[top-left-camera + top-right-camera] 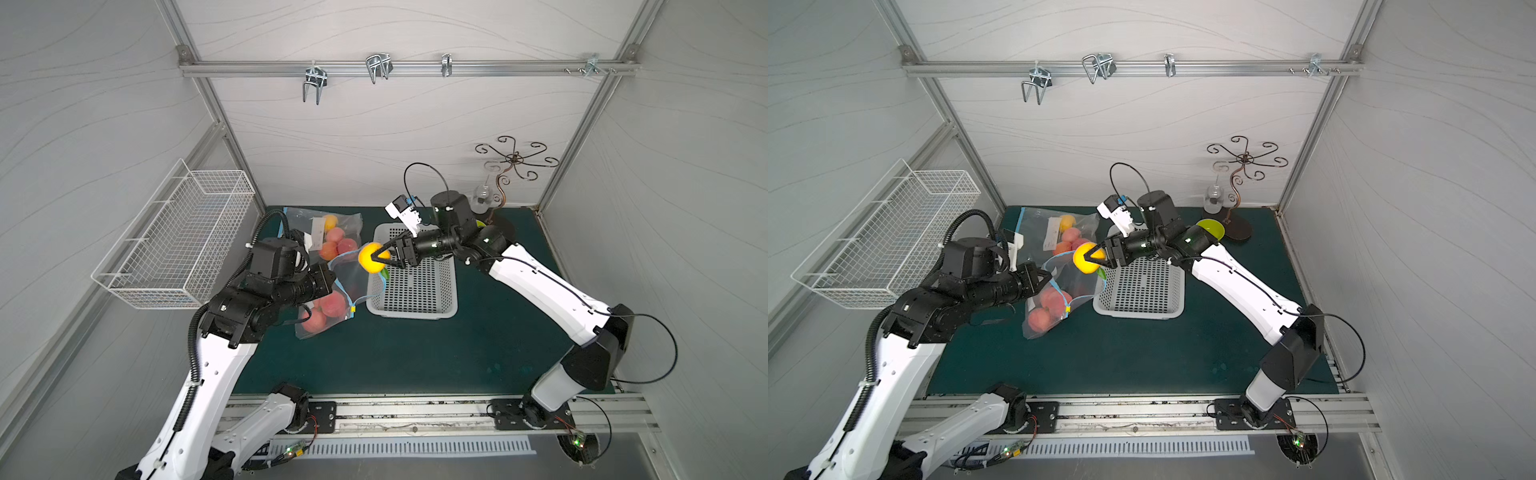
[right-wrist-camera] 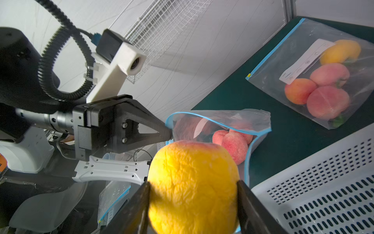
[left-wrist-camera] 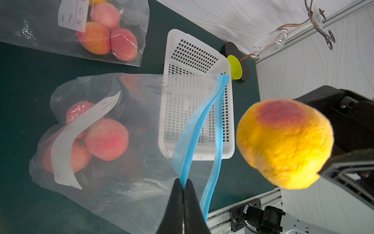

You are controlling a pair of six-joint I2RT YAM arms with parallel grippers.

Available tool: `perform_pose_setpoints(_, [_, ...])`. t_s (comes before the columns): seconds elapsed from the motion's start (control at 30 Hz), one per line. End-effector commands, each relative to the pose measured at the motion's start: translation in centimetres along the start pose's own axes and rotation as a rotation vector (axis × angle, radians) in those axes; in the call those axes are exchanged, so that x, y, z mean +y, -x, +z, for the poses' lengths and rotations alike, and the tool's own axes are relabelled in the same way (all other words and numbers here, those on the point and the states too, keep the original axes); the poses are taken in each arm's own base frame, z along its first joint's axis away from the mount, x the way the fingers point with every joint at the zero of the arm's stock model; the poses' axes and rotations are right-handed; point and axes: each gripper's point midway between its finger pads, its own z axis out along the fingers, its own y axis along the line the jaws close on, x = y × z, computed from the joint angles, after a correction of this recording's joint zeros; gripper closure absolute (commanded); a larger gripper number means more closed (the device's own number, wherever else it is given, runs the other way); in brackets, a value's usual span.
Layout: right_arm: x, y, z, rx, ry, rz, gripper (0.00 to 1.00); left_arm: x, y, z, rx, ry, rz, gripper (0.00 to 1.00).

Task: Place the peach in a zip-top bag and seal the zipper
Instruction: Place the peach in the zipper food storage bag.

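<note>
The peach [image 1: 370, 257], yellow and wrinkled, hangs in the air near the middle of the green tabletop's [image 1: 415, 357] back half, at the mouth of the zip-top bag [image 1: 354, 279] and not yet inside it. The right gripper [image 2: 193, 187] grasps it: the right wrist view shows a black finger pressed on each flank, which the top views only hint at. Only the left wrist view shows the fruit's red blush.

The bag's mouth gapes, its blue zipper strip [image 3: 202, 123] lifted. The left gripper [image 3: 183, 183] is clenched on one side of that strip, its tips pinched together on the plastic; this is plain in the left wrist view, while in both top views the arm covers the pinch. Pink peaches [image 3: 106, 139] lie at the bag's bottom.

Just beside the bag, under the right forearm, stands a white perforated basket [image 1: 415, 309]. A second bag [image 2: 299, 60] of fruit lies towards the back-left corner. A green bowl [image 1: 1210, 228] sits near the back edge.
</note>
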Motion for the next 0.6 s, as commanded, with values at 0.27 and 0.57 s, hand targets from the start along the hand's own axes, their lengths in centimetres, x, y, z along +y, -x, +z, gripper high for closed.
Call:
perform_pose_setpoints(0.27, [-1.9,-2.3,5.2,0.141,-0.132,-0.062,0.31,-1.8,1.1,-1.0,-0.047,-0.086,-0.016,1.0])
perform_pose_setpoints(0.57, [0.3,0.8,3.5,0.068,-0.142,-0.178,0.23,-2.0,1.3,-0.5,-0.058,-0.105,-0.043,1.0])
